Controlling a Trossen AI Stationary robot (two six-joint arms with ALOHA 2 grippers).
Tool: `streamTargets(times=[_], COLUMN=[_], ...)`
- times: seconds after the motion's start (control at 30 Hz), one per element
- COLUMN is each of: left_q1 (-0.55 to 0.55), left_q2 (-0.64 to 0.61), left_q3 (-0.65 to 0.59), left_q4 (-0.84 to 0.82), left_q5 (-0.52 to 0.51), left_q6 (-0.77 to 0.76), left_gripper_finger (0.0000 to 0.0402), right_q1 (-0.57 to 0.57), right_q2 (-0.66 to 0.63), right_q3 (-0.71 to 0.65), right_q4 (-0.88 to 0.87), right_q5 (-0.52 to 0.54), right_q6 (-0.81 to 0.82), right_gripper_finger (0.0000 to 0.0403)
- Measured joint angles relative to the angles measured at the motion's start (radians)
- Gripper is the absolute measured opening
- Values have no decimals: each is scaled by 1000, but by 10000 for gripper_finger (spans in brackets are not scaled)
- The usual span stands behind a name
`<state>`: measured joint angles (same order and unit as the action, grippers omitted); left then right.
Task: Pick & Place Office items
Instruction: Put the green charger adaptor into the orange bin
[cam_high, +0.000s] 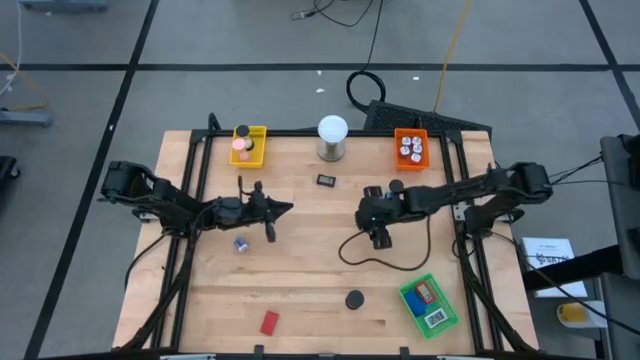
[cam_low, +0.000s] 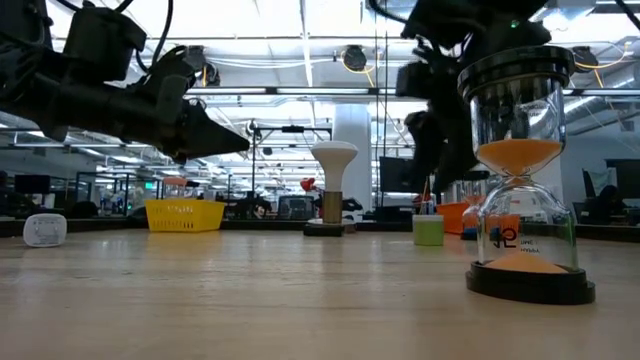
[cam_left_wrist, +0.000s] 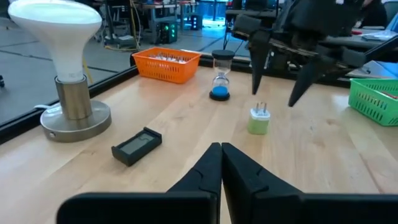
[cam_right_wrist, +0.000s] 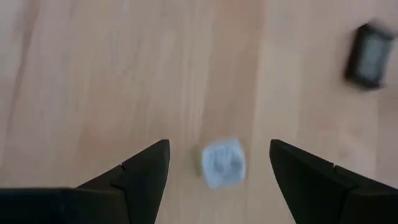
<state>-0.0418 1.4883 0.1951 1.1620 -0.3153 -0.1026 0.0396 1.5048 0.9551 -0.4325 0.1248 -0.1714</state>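
Observation:
My right gripper is open and points down over a small whitish-green plug-like block standing on the table, one finger on either side and above it, touching nothing; the left wrist view shows the same gripper and block. My left gripper is shut and empty, held level above the table's left middle, pointing right. A black flat display piece, a purple bit and a red block lie loose on the table, and an hourglass with orange sand stands on it.
The white bulb on its metal base stands at the far edge between the yellow tray and the orange tray. The green tray sits near right. A small hourglass stands by the right arm. The right arm's black cable loops above the table.

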Motion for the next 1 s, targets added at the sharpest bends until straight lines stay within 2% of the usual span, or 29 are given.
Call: streamTargets(times=[0.13,0.27,0.4,0.5,0.67,0.87,1.0], left_q1=[0,0,0,0,0,0,0], left_q2=[0,0,0,0,0,0,0], left_q3=[0,0,0,0,0,0,0], left_q4=[-4,-5,-5,-8,-8,-15,-15], left_q5=[0,0,0,0,0,-1,-1], left_q6=[-1,5,5,4,4,3,-1], left_gripper_finger=[22,12,4,16,24,26,26], right_q1=[-24,-34,-41,-40,-40,-40,-40], right_q2=[40,63,93,128,173,167,121], right_q3=[5,5,5,4,4,4,4], right_q4=[-23,-15,4,-3,10,24,25], right_q5=[-30,-27,-31,-49,-48,-49,-48], right_q6=[-81,-108,-115,-128,-132,-114,-82], right_gripper_finger=[268,265,250,237,203,134,128])
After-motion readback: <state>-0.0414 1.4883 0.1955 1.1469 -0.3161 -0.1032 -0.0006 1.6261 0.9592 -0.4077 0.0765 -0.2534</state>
